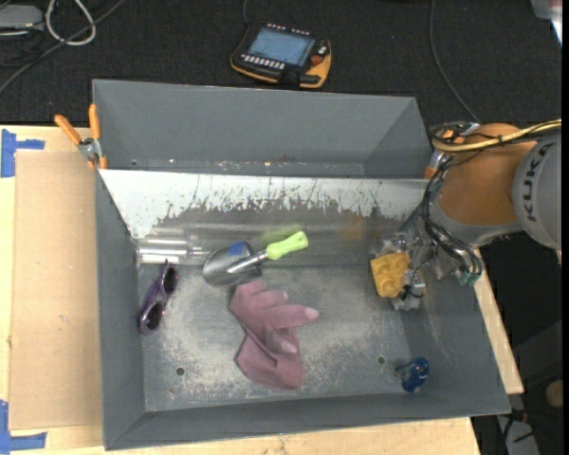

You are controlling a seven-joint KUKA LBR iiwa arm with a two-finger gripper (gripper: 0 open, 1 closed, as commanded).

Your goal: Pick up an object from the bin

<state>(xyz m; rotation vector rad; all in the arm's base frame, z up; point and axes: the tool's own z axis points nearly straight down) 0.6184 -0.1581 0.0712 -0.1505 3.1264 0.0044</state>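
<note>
Several small things lie apart on the floor of the grey metal bin point(266, 150): a soft pink glove point(266, 335), a shiny scoop point(242, 261) with a green handle, purple sunglasses point(156, 297). A lumpy yellow block point(389, 273) sits near the right wall, just left of the gripper point(411, 287). Whether the gripper is open or closed, I cannot tell. Bare floor lies between block and glove.

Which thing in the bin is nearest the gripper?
The yellow lumpy piece at the right of the bin, right beside the gripper. The small blue thing, pink glove, scoop and purple sunglasses all lie farther off.
</note>
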